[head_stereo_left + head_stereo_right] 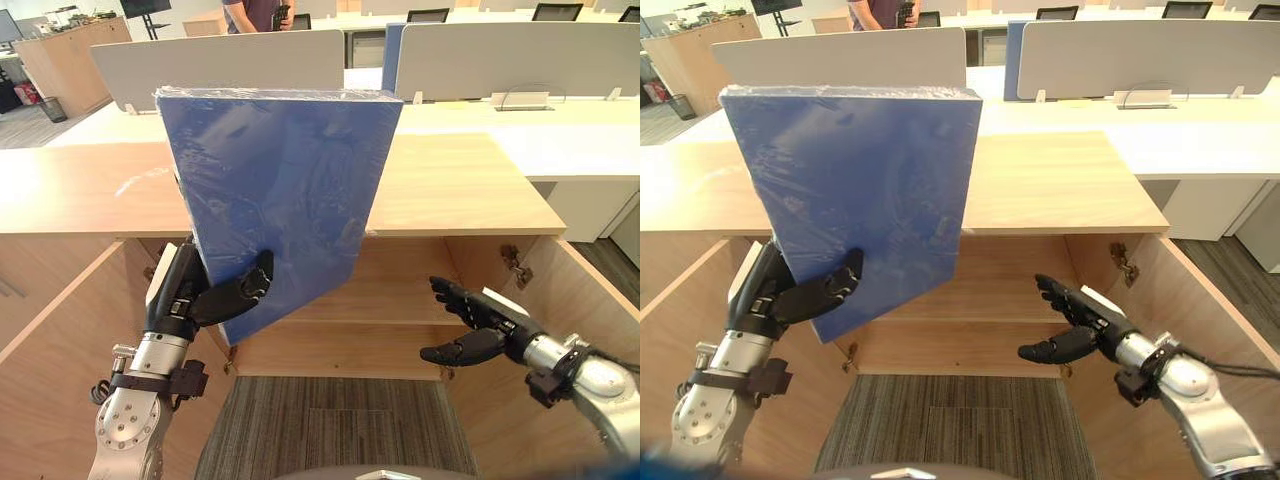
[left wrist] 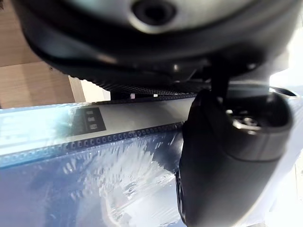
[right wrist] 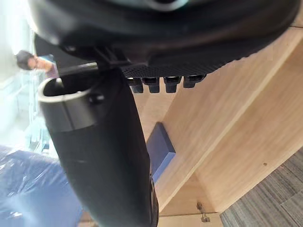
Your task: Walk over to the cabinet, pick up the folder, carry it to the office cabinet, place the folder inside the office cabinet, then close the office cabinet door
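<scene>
A thick blue folder wrapped in glossy film (image 1: 275, 200) stands on end in the centre-left of the head views, leaning a little so its top edge reaches the upper left and its lower corner points down toward the centre. The left hand (image 1: 215, 295) grips it at the lower left edge. The dark thumb lies across the front face and the fingers are tucked behind the back, so the folder rises above and to the right of the hand. In the left wrist view the film-covered blue face (image 2: 71, 179) sits tight against the thumb.

Behind the folder is the low light-wood office cabinet (image 1: 470, 185). The folder's lower corner hangs in front of the open compartment, above the inner shelf (image 1: 400, 300), not resting on it. Both cabinet doors (image 1: 590, 300) are swung outward at the lower left and lower right.

The right hand (image 1: 470, 320) is at the lower right, well apart from the folder, with its fingers spread and relaxed and nothing in it. Grey striped carpet (image 1: 330, 420) lies at the bottom centre
</scene>
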Tool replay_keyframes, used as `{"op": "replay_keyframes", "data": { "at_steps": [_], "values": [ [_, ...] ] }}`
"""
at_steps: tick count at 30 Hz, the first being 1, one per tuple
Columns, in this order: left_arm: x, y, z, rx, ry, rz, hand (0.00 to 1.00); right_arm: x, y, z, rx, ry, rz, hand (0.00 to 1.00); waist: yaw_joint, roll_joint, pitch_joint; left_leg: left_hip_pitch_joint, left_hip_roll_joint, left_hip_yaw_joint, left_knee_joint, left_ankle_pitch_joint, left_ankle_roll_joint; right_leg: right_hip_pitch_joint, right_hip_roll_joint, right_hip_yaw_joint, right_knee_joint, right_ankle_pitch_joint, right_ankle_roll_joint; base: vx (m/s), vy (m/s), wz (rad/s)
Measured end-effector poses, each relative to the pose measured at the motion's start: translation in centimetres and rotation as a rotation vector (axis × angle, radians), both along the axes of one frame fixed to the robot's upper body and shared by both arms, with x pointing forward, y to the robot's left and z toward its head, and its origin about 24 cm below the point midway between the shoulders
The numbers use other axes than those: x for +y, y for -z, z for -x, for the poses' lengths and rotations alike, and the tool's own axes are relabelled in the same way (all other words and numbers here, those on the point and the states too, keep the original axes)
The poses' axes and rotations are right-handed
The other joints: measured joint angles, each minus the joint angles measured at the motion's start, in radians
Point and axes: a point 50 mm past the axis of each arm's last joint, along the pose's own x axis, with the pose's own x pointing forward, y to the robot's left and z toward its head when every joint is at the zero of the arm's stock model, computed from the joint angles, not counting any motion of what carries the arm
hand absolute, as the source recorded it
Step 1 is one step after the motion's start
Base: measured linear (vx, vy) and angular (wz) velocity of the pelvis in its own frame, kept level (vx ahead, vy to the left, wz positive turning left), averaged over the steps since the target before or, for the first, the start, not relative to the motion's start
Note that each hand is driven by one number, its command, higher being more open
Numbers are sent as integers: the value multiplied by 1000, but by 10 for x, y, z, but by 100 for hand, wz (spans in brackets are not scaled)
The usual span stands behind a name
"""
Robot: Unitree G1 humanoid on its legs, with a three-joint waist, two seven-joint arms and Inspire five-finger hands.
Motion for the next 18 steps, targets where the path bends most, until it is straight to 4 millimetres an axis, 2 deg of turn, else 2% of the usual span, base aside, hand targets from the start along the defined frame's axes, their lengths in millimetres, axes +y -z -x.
{"op": "replay_keyframes", "data": {
  "at_steps": [6, 11, 14, 18],
  "values": [
    [-6, -1, -4, 6, 77, -39, 0, 28, -41, -2, -38, -229, -245, 100, -5, -5, -3, 15, -1, 16, 1, -10, -1, -2, -2, 12, 20, -13, 0, 26, 16, -7],
    [-18, -1, -10, -3, 135, -23, 0, 38, -91, -33, -317, -256, -337, 100, -8, -7, -3, 23, -4, 22, -6, -10, -1, -1, -4, 17, 20, -14, 2, 3, 15, -2],
    [-22, 0, -15, -8, 155, -10, 0, 48, -106, -41, -437, -248, -428, 100, -4, -7, -3, 24, -4, 22, -6, -10, -1, 0, -4, 16, 19, -14, 2, 0, 0, 0],
    [-23, -2, -16, -27, 147, 3, 0, 58, -107, -46, -466, -237, -520, 100, 0, -7, -4, 24, -4, 22, -8, -10, -1, 2, -4, 15, 19, -14, 2, 0, 0, 0]
  ]
}}
